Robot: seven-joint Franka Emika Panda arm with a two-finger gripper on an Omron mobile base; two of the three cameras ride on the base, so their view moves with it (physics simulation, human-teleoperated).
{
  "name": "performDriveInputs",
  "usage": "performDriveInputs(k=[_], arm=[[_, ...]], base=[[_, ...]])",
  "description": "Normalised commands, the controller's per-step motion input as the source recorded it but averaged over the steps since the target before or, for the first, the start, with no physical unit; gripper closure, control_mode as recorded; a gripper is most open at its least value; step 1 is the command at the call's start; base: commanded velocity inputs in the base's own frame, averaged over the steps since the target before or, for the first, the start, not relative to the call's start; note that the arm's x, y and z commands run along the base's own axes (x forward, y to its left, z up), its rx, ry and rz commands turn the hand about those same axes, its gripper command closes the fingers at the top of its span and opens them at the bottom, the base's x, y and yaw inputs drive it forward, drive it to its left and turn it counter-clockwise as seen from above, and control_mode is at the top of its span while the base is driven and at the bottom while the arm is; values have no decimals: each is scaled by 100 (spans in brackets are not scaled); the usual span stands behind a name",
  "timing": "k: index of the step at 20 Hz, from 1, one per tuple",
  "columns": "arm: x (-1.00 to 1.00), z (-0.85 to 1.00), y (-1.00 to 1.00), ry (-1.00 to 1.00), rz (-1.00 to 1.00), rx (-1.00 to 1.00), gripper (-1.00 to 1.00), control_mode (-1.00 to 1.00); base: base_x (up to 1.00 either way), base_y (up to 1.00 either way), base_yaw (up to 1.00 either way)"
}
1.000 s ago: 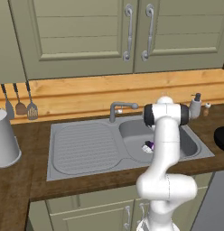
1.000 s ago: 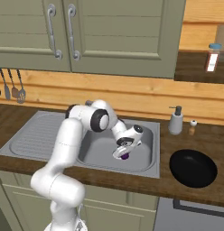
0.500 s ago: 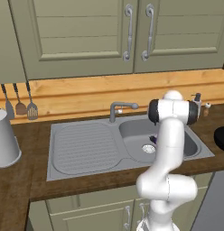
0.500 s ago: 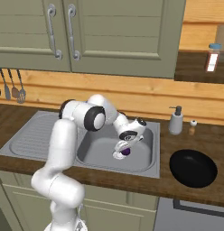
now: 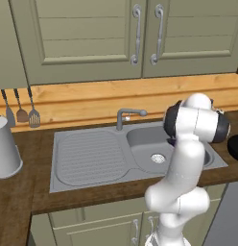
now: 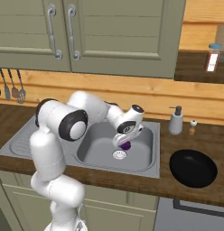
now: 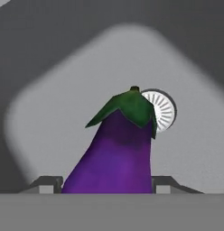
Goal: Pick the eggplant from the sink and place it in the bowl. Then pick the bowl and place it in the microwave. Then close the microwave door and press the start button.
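My gripper (image 6: 123,139) is shut on the eggplant (image 6: 126,145), a small dark purple vegetable, and holds it just above the floor of the sink (image 6: 140,165) near the round drain (image 6: 119,154). In the hand view the eggplant (image 7: 114,158) fills the gap between my fingertips (image 7: 47,182), its green cap pointing away towards the drain (image 7: 162,109). The wide black bowl (image 6: 193,168) sits on the wooden counter to the right of the sink. In the left base view my own arm hides the hand over the sink (image 5: 92,158), and the bowl (image 5: 236,146) shows at the right edge.
A curved faucet (image 5: 124,116) stands behind the basin, with the ribbed drainboard (image 5: 87,156) to its left. A soap dispenser (image 6: 176,120) stands behind the bowl. Utensils (image 5: 21,113) hang on the back wall, and a grey container (image 5: 5,146) sits far left.
The jaws closed on the eggplant, which has since risen a little off the sink floor. My arm's elbow has swung round.
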Motion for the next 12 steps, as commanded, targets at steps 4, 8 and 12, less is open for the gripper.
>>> performDriveInputs(k=[4,8,12], arm=[[-61,100,-25,5,6,-6,100,-100],[-61,93,-37,13,6,0,100,-100],[-46,31,-44,20,6,0,100,-100]], base=[[0,0,0],[0,0,0],[0,0,0]])
